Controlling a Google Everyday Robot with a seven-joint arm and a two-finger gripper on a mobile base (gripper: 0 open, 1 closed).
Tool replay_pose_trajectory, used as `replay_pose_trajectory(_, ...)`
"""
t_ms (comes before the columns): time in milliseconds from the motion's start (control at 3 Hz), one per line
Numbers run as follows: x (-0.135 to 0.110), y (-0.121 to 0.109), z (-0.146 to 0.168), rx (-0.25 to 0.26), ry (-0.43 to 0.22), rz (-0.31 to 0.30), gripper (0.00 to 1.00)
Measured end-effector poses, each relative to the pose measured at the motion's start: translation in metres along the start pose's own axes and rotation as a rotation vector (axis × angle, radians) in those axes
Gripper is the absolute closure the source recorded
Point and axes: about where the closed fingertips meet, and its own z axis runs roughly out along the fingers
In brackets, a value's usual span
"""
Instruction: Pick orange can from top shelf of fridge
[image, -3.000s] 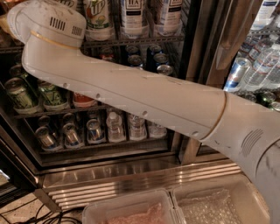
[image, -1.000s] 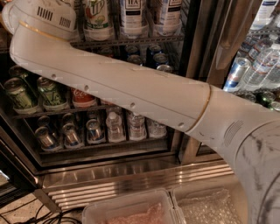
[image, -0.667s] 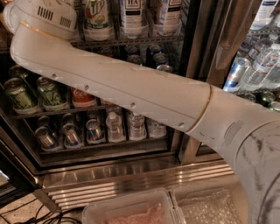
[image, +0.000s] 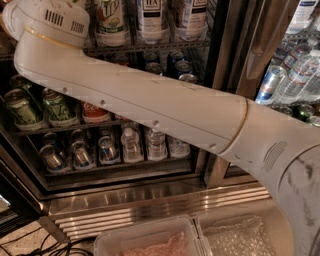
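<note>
Apparently the step in hand was the grasp at the top shelf (image: 150, 46) of the fridge (image: 150, 200), not yet the lifting out. The big white arm (image: 150, 115) crossed the whole view from 4 o'clock to 10 o'clock. Its round wrist housing (image: 50, 20) sat at 11 o'clock, in front of the left end of that shelf.

The gripper was beyond the upper left edge and out of view, so I could not tell how far open it was or whether it held anything.

The orange can I could not find with certainty. It was probably behind the wrist housing or above the edge at 11 o'clock. On the visible part of the top shelf stood only a 7UP bottle (image: 110, 20) and, to its right, two bottles with white labels (image: 152, 17). One rack lower, at 9 o'clock, were green cans (image: 57, 107) and a red Coca-Cola can (image: 95, 114).

In my judgement the grasp required closing around the slim can alone. The neighbouring bottles stood near and could be pushed over. After that, a straight pull outward was needed, so that the can would not catch on the wire rack.
</note>
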Motion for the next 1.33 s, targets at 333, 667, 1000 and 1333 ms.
replay_pose_trajectory(333,0.0135,-0.0068,0.0034,-0.001,-0.002,-0.011,1.00)
replay_pose_trajectory(667,0.0126,-0.0043,0.0045,-0.001,-0.002,-0.011,1.00)
replay_pose_trajectory(1000,0.0148,-0.0050,0.0062,-0.006,0.000,-0.013,1.00)
replay_pose_trajectory(1333,0.0112,-0.0032,0.0060,-0.006,0.000,-0.013,1.00)
